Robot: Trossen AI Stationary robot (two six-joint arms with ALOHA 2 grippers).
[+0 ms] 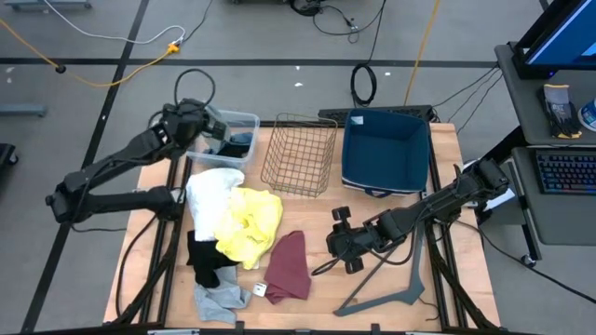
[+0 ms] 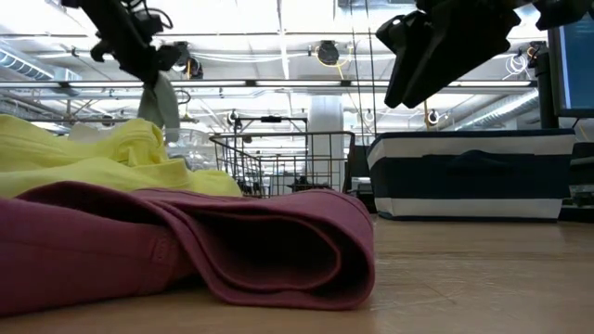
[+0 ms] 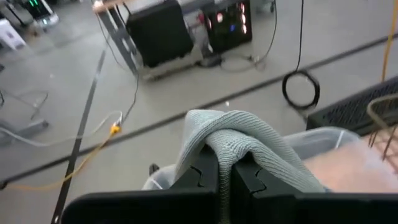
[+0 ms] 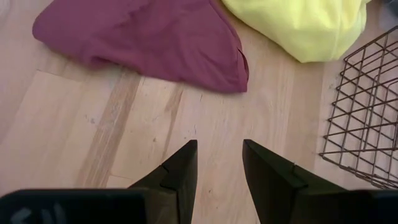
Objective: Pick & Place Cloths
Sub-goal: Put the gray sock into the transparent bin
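My left gripper [image 1: 210, 124] is over the clear plastic bin [image 1: 244, 121] at the table's far left, shut on a grey-green cloth [image 3: 233, 134]. On the table's left half lie a white cloth [image 1: 212, 189], a yellow cloth [image 1: 251, 221], a black cloth [image 1: 203, 257], a light grey cloth [image 1: 218, 300] and a maroon cloth [image 1: 289, 265]. A dark cloth [image 1: 237, 145] lies in the clear bin. My right gripper [image 4: 217, 144] hangs open above bare wood, just right of the maroon cloth [image 4: 143, 37]. My left gripper pinches a bunched fold of the grey-green cloth [image 3: 225, 149] between its two fingers [image 3: 208, 177]. The cloth drapes over both fingertips. It is lifted clear, and its loose end [image 2: 163, 104] hangs slack below the gripper.
A wire basket [image 1: 300, 154] and a blue bin [image 1: 385, 149] stand side by side at the table's far edge. A grey V-shaped metal bar [image 1: 396, 290] lies near the front right. Bare wood shows around my right gripper.
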